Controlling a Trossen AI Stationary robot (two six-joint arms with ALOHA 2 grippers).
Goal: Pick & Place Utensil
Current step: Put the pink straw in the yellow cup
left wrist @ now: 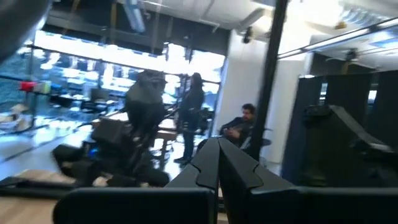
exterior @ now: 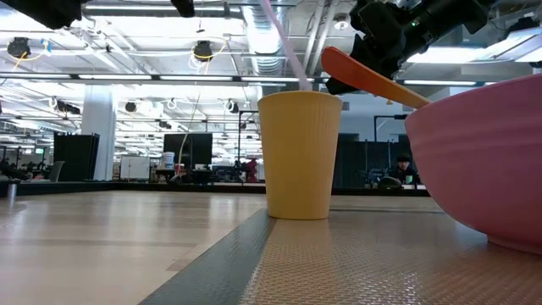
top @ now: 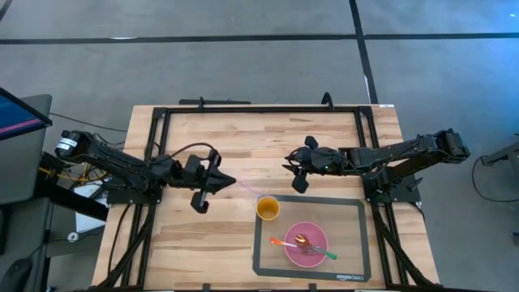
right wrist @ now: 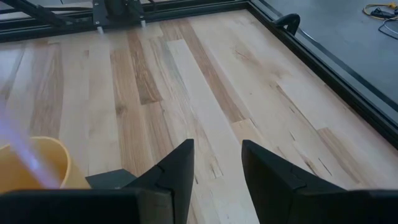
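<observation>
A pale lilac utensil (top: 246, 189) leans from the orange cup (top: 268, 208), its upper end clenched in the left gripper (top: 217, 180). The right gripper (top: 295, 171) hovers nearby, fingers parted, holding nothing.

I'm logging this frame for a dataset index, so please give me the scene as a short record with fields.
surface: wooden table with a dark mat
cup: yellow cup at the mat's corner, holding a pale straw
bowl: pink bowl on the mat
utensils: orange spoon and green fork in the bowl
left end effector: shut on the straw, beside the cup
right end effector: open, empty, over bare table
</observation>
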